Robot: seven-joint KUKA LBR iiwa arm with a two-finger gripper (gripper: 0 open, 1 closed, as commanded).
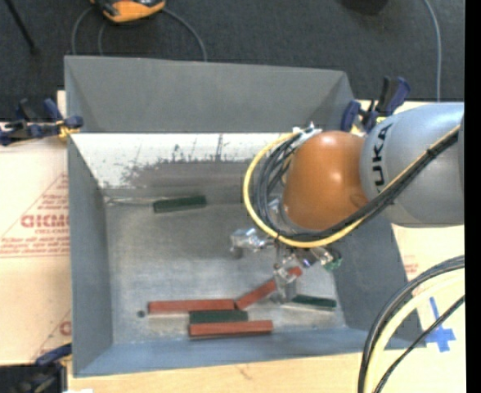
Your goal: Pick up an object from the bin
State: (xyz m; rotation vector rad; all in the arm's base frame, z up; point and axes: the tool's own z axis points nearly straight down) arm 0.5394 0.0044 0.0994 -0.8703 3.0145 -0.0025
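– Grey metal bin [89,260]: sloped walls, flat scuffed floor, dark ground behind it. From where I stand I count six loose items on the floor, all slim bars. Confirm from your side?

– Confirmed. Arm [420,166] reaches in from the right. Orange cover [322,178] sits at the wrist, with yellow and black cables [257,188] looped around it. Gripper [287,278] hangs below the cover, in the front right part of the bin, close to the floor.

– Item nearest the gripper?

– Tilted red bar [257,295], short, reddish-brown. It lies slantwise in the front right area. Its lower left end meets the right end of the long red bar [191,307]. Its upper right end sits directly at the gripper tip.

– Gripper state?

– Cannot tell. Cover and wrist hardware block the line of sight, so open or closed is not readable. I also cannot tell whether the tilted red bar is clamped or only touched.

– Remaining items?

– Green bar [316,303], dark, lies flat just right of the gripper, near the front wall. The long red bar lies flat to the left of the tilted one, parallel to the front wall. Second red bar [230,327] lies just in front of it, shifted to the right, with a dark green bar between the two. Far green bar [179,205] lies alone near the back wall, left of centre, well apart from the rest.
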